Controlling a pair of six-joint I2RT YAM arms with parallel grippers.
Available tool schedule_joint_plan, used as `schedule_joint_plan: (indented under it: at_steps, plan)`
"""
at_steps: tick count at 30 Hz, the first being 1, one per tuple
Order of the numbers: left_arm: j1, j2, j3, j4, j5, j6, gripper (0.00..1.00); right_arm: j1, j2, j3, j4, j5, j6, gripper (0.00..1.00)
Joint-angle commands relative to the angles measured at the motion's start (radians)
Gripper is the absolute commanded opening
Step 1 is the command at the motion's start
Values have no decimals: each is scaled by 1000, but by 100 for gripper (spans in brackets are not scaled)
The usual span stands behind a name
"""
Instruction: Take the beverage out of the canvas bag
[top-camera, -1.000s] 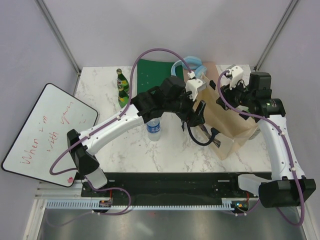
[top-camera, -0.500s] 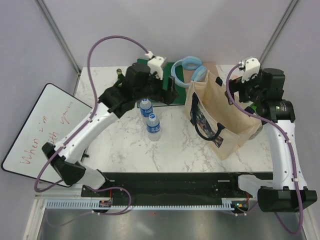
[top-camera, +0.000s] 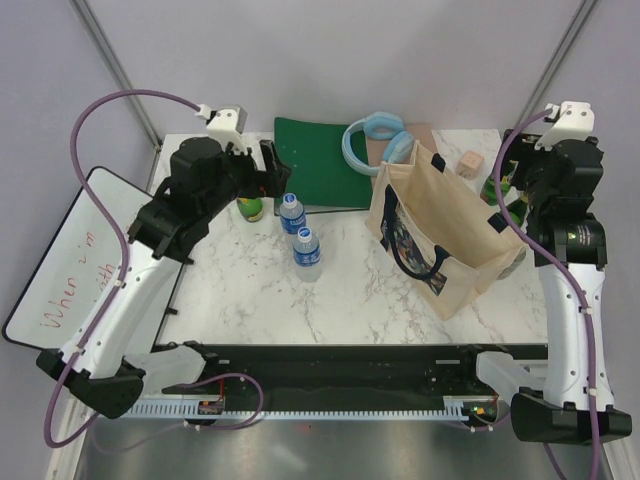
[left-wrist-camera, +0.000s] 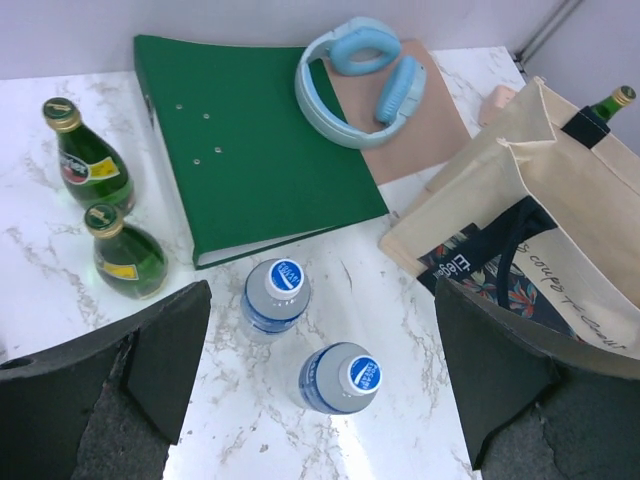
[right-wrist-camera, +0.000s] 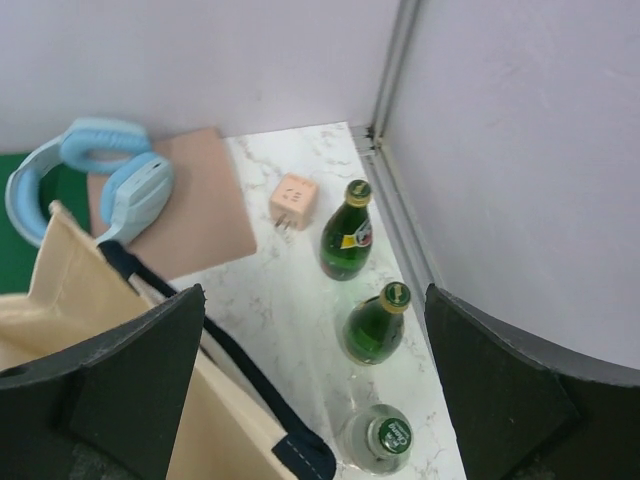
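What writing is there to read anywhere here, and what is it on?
"When i" and "with": red handwriting on the whiteboard; the rest is hidden by the left arm.
Cursive line on the canvas bag: too blurred to read.
Labels on the green bottles and caps of the water bottles: too small.

A white marble-patterned bench (top-camera: 350, 290) stands in a booth of plain, pale lilac walls (top-camera: 330, 50). Slanting grey metal posts (top-camera: 98, 40) rise at its two far corners. Along the near edge runs a black rail (top-camera: 330, 365), then a white slotted strip (top-camera: 330, 408) and a grey metal surface (top-camera: 330, 450). The light is soft and even.
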Motion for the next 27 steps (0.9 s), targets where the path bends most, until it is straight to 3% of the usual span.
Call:
schedule_joint_plan:
  at_steps: [1, 13, 27]
  plan:
    - [4, -82, -29, 15, -115, 25, 100, -4, -8, 37, 74, 206, 86, 98]
    - [4, -185, -96, 9, -140, 11, 100, -4, -27, 11, 96, 269, 84, 98]
    - [4, -191, -105, 9, -138, 7, 100, -5, -33, -29, 114, 298, 56, 98]
